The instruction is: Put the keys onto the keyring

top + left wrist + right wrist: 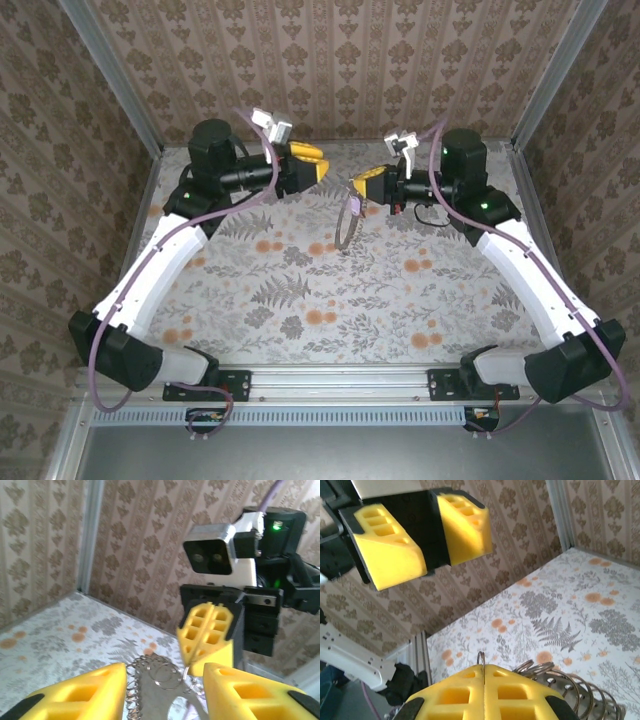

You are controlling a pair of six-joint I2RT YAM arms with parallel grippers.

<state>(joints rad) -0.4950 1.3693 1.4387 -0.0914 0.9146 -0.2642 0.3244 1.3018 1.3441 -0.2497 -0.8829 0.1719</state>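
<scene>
Above the counter point(300, 290), the right pincer point(205, 635) clamps the keyring point(346, 232), which dangles in mid-air with the key point(354, 207) at its top. The left pincer point(318, 165) stands apart just beside it. Whether the key is threaded cannot be told.

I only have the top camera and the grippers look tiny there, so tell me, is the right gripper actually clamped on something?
Observer: Yes. Its wrist camera shows the right gripper shut, a wire ring poking out between its fingers.
Operator: And the other one?
Observer: Open; the left gripper has its fingers apart, with the chain loop seen through the gap.
Operator: Are the two touching?
Observer: No, the right wrist camera shows wallpaper between them.
</scene>
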